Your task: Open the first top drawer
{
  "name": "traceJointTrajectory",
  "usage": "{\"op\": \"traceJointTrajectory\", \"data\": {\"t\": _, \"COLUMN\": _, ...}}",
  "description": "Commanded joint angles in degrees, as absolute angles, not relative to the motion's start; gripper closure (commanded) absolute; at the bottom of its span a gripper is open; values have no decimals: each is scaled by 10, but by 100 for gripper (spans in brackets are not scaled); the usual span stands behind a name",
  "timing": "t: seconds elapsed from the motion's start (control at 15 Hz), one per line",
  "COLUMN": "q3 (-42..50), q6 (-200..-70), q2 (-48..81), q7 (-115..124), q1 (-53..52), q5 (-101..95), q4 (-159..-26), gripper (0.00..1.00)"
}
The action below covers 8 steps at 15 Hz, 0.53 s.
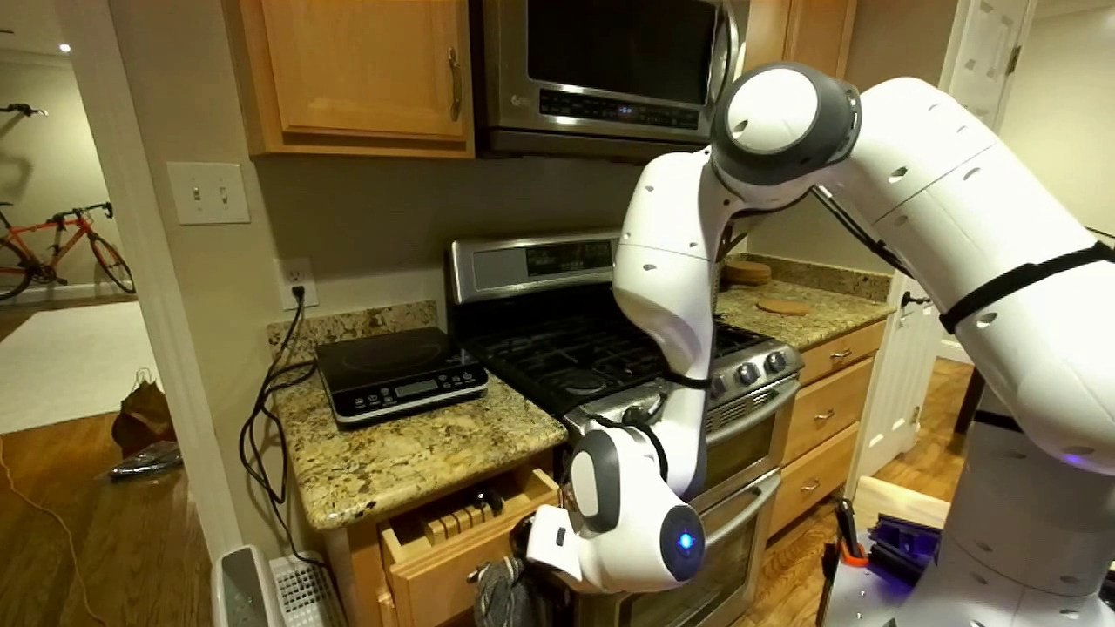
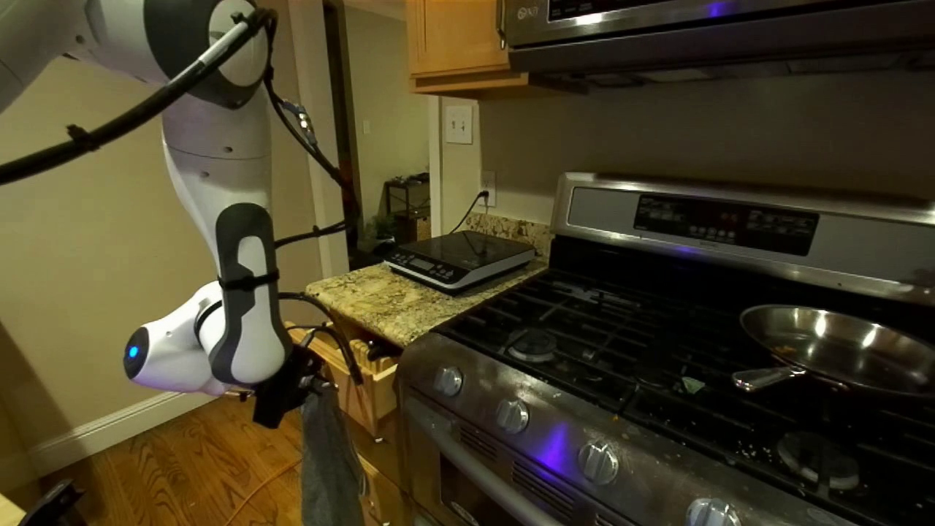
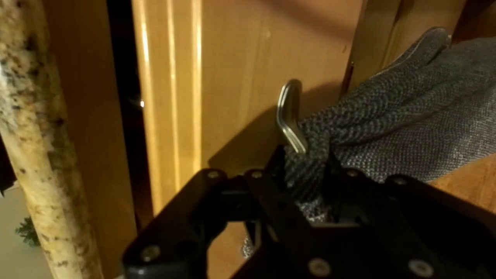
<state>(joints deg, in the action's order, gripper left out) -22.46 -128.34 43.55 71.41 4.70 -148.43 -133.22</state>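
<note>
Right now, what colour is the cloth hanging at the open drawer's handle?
The cloth is grey with a fine, textured weave; the wrist view shows it best.

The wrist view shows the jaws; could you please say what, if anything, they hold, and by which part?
A grey cloth, by its bunched part at the drawer handle; whether the jaws pinch that too is hidden.

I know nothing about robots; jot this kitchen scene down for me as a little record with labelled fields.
Top drawer: wooden, partly open
Inside it: slotted wooden insert, at least one dark handle
Gripper: closed on grey towel at the metal drawer handle
Granite countertop: portable induction cooktop on it
Gas range: stainless-steel frying pan on it
Above range: microwave
Unclear: full drawer contents
</note>
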Motion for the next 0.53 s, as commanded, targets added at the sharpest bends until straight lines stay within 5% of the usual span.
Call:
{"op": "traceJointTrajectory", "data": {"t": 0.0, "q3": -250, "q6": -1252, "q2": 407, "q7": 757, "q1": 7, "q5": -1475, "q4": -1432, "gripper": 92}}
{"op": "traceJointTrajectory", "data": {"t": 0.2, "q3": -271, "q6": -1230, "q2": 399, "q7": 776, "q1": -16, "q5": -1465, "q4": -1479, "gripper": 92}}
{"op": "traceJointTrajectory", "data": {"t": 0.27, "q3": -277, "q6": -1226, "q2": 397, "q7": 781, "q1": -23, "q5": -1460, "q4": -1489, "gripper": 53}}
{"op": "traceJointTrajectory", "data": {"t": 0.47, "q3": -289, "q6": -1247, "q2": 383, "q7": 785, "q1": -31, "q5": -1470, "q4": -1511, "gripper": 42}}
